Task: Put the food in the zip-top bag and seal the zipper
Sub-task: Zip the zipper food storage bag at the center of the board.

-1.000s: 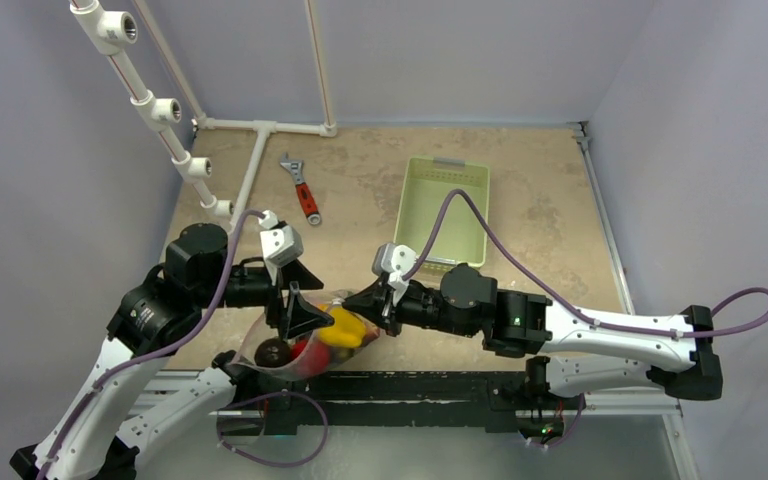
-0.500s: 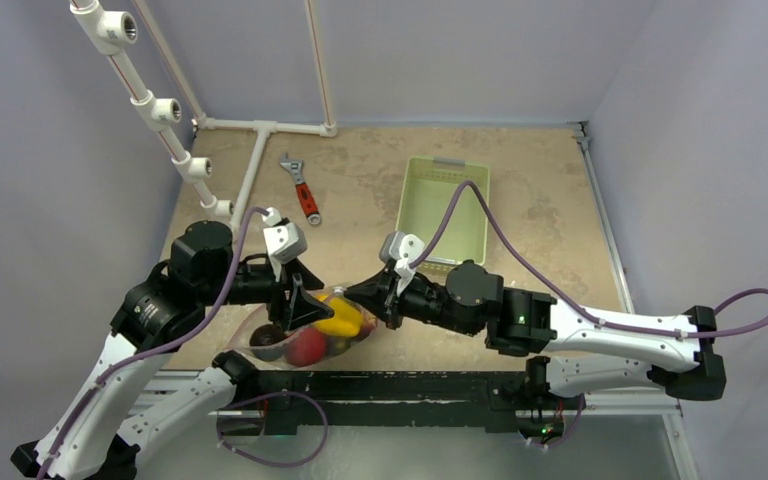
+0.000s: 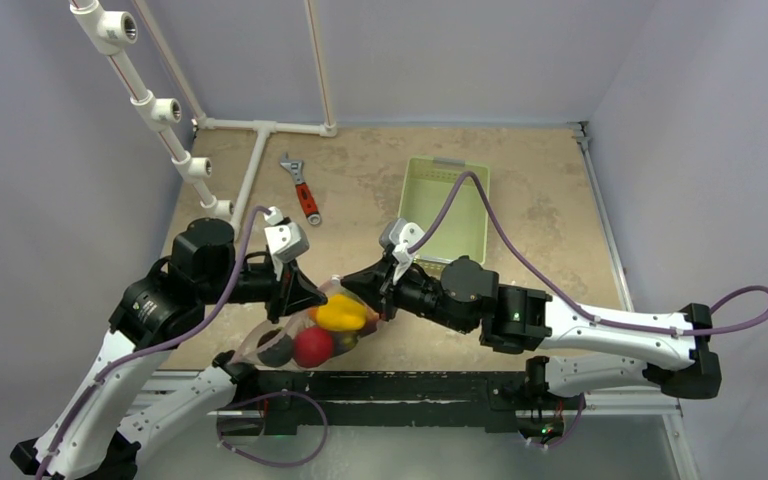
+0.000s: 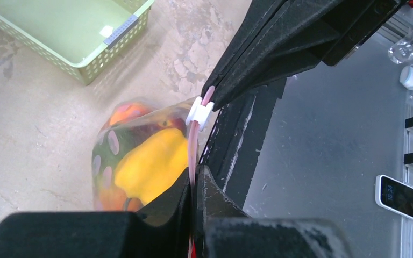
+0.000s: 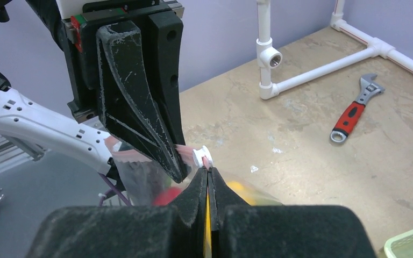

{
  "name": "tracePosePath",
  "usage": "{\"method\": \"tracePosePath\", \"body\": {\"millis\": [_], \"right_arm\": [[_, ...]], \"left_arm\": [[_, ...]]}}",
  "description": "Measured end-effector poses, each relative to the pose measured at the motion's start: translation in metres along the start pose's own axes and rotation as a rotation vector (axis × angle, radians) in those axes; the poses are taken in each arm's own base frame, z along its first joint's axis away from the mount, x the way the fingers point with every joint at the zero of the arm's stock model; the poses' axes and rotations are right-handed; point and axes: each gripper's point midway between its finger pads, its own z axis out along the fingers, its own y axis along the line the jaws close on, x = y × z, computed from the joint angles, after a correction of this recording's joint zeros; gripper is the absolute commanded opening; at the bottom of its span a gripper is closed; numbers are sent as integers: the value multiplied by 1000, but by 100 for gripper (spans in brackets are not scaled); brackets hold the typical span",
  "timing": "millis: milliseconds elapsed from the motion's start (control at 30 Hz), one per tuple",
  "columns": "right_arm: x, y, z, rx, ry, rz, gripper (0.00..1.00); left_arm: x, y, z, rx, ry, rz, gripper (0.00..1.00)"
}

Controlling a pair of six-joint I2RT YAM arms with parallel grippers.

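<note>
Overhead, wrist close-ups; shared zip-top bag [image 3: 315, 325]

Free table [image 3: 360, 200] between bag [image 3: 360, 318], wrench [image 3: 301, 190], basket [image 3: 445, 212]

Red-handled adjustable wrench [image 3: 301, 190] lies flat on the tan, mottled bench [image 3: 360, 200], far side, left of centre. Pale green mesh basket [image 3: 403, 210] sits to its right, well apart, with a small grey tag [image 4: 119, 31] on one end wall. White pipe frame [image 3: 260, 127] runs along the back-left corner. Slanted pipe with side fittings [image 3: 165, 110] rises at left. Beyond the near bench edge: a phone [image 4: 402, 198] and a small patterned cup [image 4: 411, 77].
</note>
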Motion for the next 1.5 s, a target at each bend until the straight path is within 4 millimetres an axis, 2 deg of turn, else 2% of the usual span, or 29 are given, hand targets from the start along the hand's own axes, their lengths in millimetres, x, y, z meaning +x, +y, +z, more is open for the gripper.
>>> {"method": "tracePosePath", "body": {"millis": [67, 133, 267, 333, 433, 533, 700, 933, 1100, 1200, 1400, 1500], "right_arm": [[-1, 0, 0, -1, -1, 0, 0], [0, 1, 0, -7, 0, -3, 8], [-6, 4, -5, -33, -12, -15, 45], [-13, 6, -11, -55, -33, -28, 58], [-22, 11, -21, -100, -63, -50, 68], [-25, 17, -28, -150, -83, -79, 73], [-13, 24, -27, -204, -71, -118, 75], [13, 28, -13, -235, -28, -163, 74], [12, 31, -11, -256, -45, -186, 70], [8, 34, -11, -272, -62, -193, 65], [4, 40, -9, -308, -88, -210, 43], [6, 42, -6, -323, -83, -217, 41]], "left_arm": [[-1, 2, -1, -11, 3, 2, 0], [-1, 3, -1, -21, 9, -1, 0], [-1, 4, -1, -30, 19, -8, 0], [-3, 4, -3, -32, 21, -8, 0], [-6, 2, -5, -26, 17, 0, 0], [-9, -2, -6, -10, 11, 5, 0], [-13, -10, -10, 21, 2, 12, 0], [-12, -21, -12, 74, 6, 15, 0], [-11, -27, -14, 102, 8, 16, 0], [-10, -32, -16, 122, 6, 19, 0], [-9, -36, -18, 143, 6, 20, 0], [-10, -37, -18, 149, 5, 21, 0]]}}
